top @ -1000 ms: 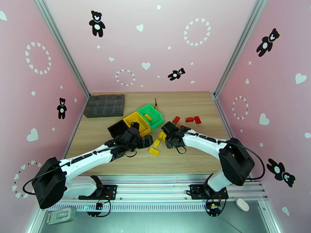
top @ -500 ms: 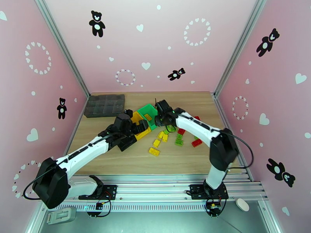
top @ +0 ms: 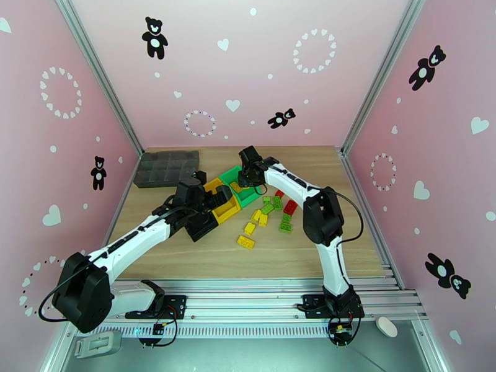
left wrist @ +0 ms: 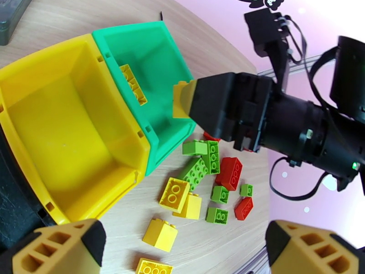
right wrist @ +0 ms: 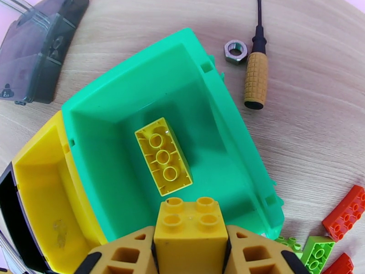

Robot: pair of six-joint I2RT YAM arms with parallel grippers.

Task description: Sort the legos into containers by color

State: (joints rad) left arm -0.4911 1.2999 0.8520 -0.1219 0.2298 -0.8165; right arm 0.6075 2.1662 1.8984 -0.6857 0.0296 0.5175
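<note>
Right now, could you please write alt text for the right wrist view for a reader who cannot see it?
The right hand grips a yellow brick over the green bin, where a second yellow brick lies. A yellow bin adjoins it; a screwdriver and nut lie on the table.

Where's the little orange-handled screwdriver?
In the right wrist view's upper right, the screwdriver lies on the table beside the green bin, next to a metal nut.

Green bin (right wrist: 116, 90) open-topped — screwdriver (right wrist: 254, 78) (and nut (right wrist: 236, 51)) beside it.
</note>
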